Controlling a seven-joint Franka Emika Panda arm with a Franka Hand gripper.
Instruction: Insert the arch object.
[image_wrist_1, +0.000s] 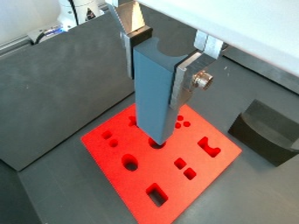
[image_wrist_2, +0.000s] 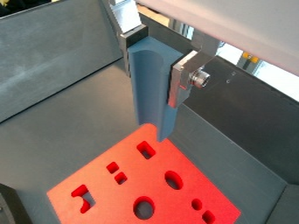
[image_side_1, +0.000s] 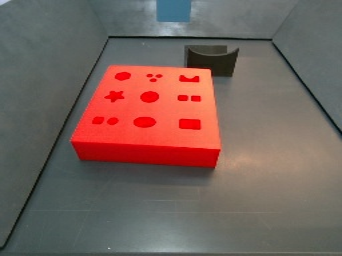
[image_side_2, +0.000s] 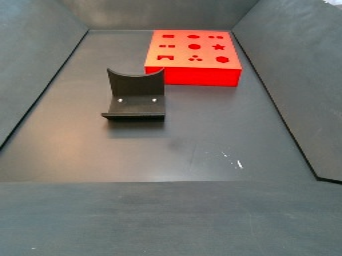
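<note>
My gripper (image_wrist_1: 163, 57) is shut on the arch object (image_wrist_1: 156, 96), an upright blue-grey bar with a rounded groove cut along one face. Both wrist views show the silver fingers clamping its upper end (image_wrist_2: 149, 87). The bar hangs above the flat red board (image_wrist_1: 176, 179), which has shaped holes, and does not touch it. In a side view only the bar's lower end (image_side_1: 174, 10) shows, at the frame's edge, beyond the board (image_side_1: 147, 150). An arch-shaped hole (image_side_1: 190, 77) lies near the board's far right corner.
The dark fixture (image_side_1: 210, 60), with a curved top edge, stands on the floor beside the board; it also shows in the other side view (image_side_2: 134, 95) and a wrist view (image_wrist_1: 271, 131). Grey walls (image_side_1: 54, 60) surround the dark floor.
</note>
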